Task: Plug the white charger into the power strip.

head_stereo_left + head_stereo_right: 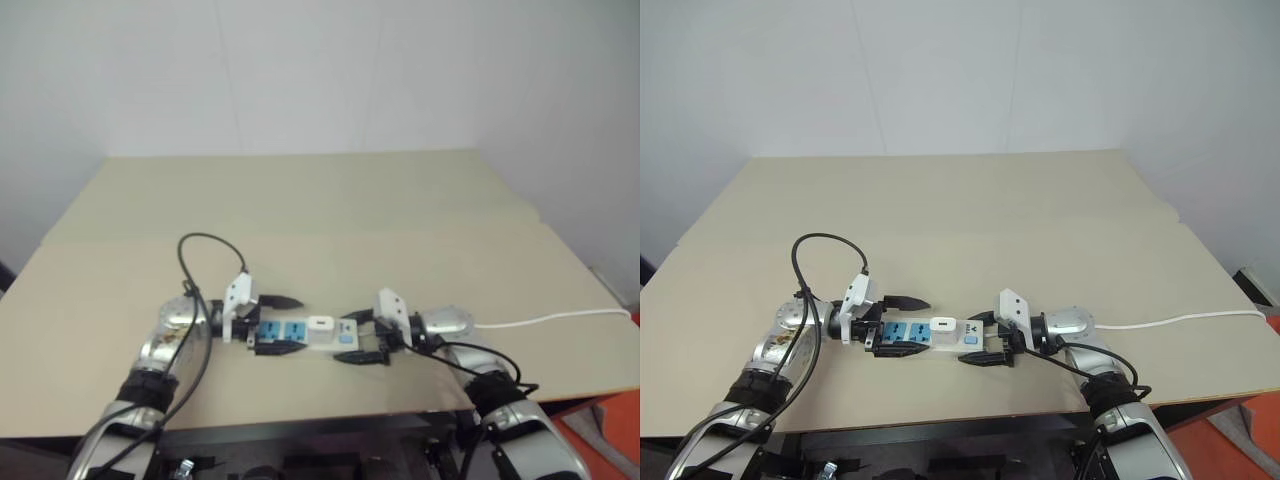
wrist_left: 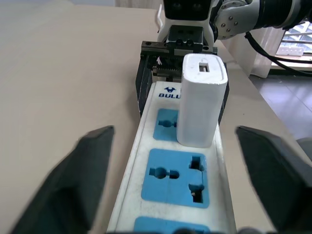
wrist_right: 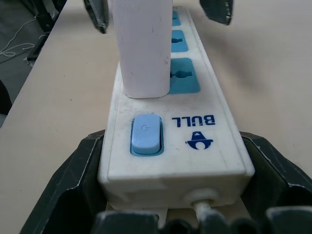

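Note:
The power strip (image 1: 290,333) lies on the tan table, its blue socket faces up. The white charger (image 2: 202,102) stands upright on the socket next to the blue switch (image 3: 145,132), its base flush against the strip. My left gripper (image 1: 290,323) is open, one finger on each side of the strip, just clear of the charger and touching nothing. At the cord end, my right gripper (image 3: 170,190) is shut on the power strip, with its fingers (image 3: 73,185) pressed against both long sides.
The strip's white cord (image 1: 550,320) runs right across the table to its right edge. A black cable (image 1: 200,250) loops up from my left wrist. The table's front edge (image 1: 330,415) lies just below both grippers.

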Robot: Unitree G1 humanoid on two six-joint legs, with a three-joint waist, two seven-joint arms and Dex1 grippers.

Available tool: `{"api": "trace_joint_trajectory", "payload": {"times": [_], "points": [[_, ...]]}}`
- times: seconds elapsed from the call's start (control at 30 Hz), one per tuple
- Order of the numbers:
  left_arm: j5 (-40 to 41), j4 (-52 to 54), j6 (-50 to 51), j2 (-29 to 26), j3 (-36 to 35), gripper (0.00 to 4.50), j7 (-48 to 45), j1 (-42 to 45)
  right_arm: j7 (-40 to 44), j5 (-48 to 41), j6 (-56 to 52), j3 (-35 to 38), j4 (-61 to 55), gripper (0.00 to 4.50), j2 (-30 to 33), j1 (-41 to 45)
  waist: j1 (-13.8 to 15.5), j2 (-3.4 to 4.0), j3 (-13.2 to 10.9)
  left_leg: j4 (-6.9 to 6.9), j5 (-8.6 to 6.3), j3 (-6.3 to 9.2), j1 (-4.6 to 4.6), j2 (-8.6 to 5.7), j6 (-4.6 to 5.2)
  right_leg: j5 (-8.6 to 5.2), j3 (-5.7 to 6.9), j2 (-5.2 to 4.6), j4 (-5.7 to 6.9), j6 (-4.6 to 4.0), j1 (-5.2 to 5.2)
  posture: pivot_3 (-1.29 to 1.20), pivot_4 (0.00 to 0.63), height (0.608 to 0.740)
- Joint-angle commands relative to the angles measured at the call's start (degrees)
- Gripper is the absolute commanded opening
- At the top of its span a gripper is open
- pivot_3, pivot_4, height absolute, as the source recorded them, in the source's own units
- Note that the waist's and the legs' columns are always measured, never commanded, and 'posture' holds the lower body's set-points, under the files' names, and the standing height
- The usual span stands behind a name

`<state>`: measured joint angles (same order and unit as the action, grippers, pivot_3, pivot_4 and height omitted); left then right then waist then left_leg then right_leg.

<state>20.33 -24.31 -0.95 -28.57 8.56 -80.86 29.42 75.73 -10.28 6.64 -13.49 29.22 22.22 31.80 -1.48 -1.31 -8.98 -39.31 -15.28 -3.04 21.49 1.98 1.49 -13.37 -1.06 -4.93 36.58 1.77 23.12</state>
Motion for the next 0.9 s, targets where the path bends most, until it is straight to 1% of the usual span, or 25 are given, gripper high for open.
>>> {"api": "trace_joint_trajectory", "payload": {"times": [0.03, 0.13, 0.2, 0.23, 0.27, 0.4, 0.5, 0.6, 0.7, 0.8, 0.9], "points": [[-1.1, -1.4, 1.7, 0.2, 0.6, 4.48, -0.8, -1.2, 1.2, 0.3, -0.4, -0.7, -0.6, 3.42, 0.2, -0.7, 0.0, 0.0, 0.0, 0.0, 0.0, -0.02, 0.0, 0.0, 0.0, 0.0, 0.0, 0.0, -0.01, 0.0, 0.0, 0.0, 0.15, 0.74], [0.6, 0.3, 4.4, -1.1, -0.6, 4.48, -2.7, -0.2, 1.5, -0.3, -1.1, -0.4, -1.0, 3.42, 0.1, -0.8, 0.0, 0.0, 0.0, 0.0, 0.0, -0.07, 0.01, 0.0, 0.0, 0.0, 0.0, 0.0, -0.01, 0.0, 0.0, 0.0, 0.15, 0.74], [1.2, 2.4, 5.7, -2.4, -1.5, 4.5, -3.5, 0.1, 1.3, -0.8, -1.9, 0.0, -1.6, 4.16, 0.2, -0.9, 0.0, 0.0, 0.0, 0.02, 0.0, -0.07, 0.06, 0.0, 0.0, 0.0, 0.0, 0.0, -0.02, 0.0, 0.06, 0.0, 0.15, 0.74], [1.7, 3.5, 6.3, -3.1, -2.1, 4.5, -3.9, 0.1, 1.4, -1.0, -2.2, 0.1, -2.0, 4.42, 0.4, -1.0, 0.0, -0.01, 0.0, 0.03, 0.0, -0.07, 0.07, 0.0, 0.0, 0.0, 0.0, 0.0, -0.03, 0.0, 0.07, 0.0, 0.15, 0.74], [1.9, 4.3, 6.7, -3.6, -2.5, 4.5, -4.0, 0.0, 1.6, -1.0, -2.5, 0.2, -2.4, 4.47, 0.6, -1.1, -0.1, -0.01, 0.0, 0.03, 0.0, -0.07, 0.16, 0.01, 0.0, 0.0, 0.03, 0.0, -0.05, 0.0, 0.13, 0.0, 0.15, 0.74], [3.3, 8.4, 8.6, -6.9, -4.4, 4.5, -4.2, -0.8, 0.0, -0.7, -1.9, 1.5, -5.3, 4.47, 2.4, -1.9, 0.2, -0.03, 0.0, 0.02, 0.0, 0.03, 0.56, 0.01, 0.0, 0.0, 0.03, 0.0, -0.02, 0.0, 0.49, 0.0, 0.15, 0.74], [0.3, 11.7, 9.1, -10.0, -3.8, 4.5, -2.1, -1.5, 0.2, -2.1, -2.8, 3.0, -8.1, 4.47, 4.4, -2.4, 0.6, -0.03, 0.0, -0.04, 0.03, 0.01, 1.02, -0.02, -0.03, 0.01, -0.01, -0.03, 0.13, 0.0, 1.05, 0.0, 0.15, 0.74], [1.5, 13.6, 12.4, -12.4, -4.8, 4.5, -2.0, -2.0, -0.6, -4.0, -4.4, 5.7, -12.4, 4.47, 7.2, -3.3, 0.8, -0.03, -0.1, -0.05, 0.03, -0.04, 1.11, -0.03, -0.04, 0.01, 0.03, -0.04, 0.1, 0.0, 1.1, 0.0, 0.15, 0.74], [2.8, 15.8, 14.4, -14.3, -7.3, 4.5, -0.7, -3.3, -0.7, -6.6, -6.6, 8.7, -18.3, 4.47, 10.8, -5.4, 0.8, -0.04, -0.1, -0.06, 0.03, -0.06, 1.13, -0.05, -0.04, 0.01, 0.04, -0.09, 0.09, 0.01, 1.11, 0.0, 0.15, 0.74], [4.1, 18.1, 16.1, -16.4, -10.5, 4.5, 0.8, -5.1, -1.0, -9.7, -9.5, 11.9, -24.1, 4.47, 14.3, -8.3, 0.8, -0.09, -0.2, -0.05, 0.03, -0.02, 1.14, -0.02, -0.04, 0.0, 0.1, -0.07, 0.09, 0.01, 1.12, 0.0, 0.15, 0.74], [4.9, 21.5, 20.1, -19.6, -13.5, 4.5, 2.9, -8.1, -2.5, -11.6, -11.3, 15.3, -28.7, 4.47, 17.3, -12.3, 0.7, -0.13, -0.2, -0.05, 0.03, -0.01, 1.14, -0.02, -0.03, 0.0, 0.1, -0.07, 0.07, 0.02, 1.11, 0.0, 0.15, 0.74]]}}
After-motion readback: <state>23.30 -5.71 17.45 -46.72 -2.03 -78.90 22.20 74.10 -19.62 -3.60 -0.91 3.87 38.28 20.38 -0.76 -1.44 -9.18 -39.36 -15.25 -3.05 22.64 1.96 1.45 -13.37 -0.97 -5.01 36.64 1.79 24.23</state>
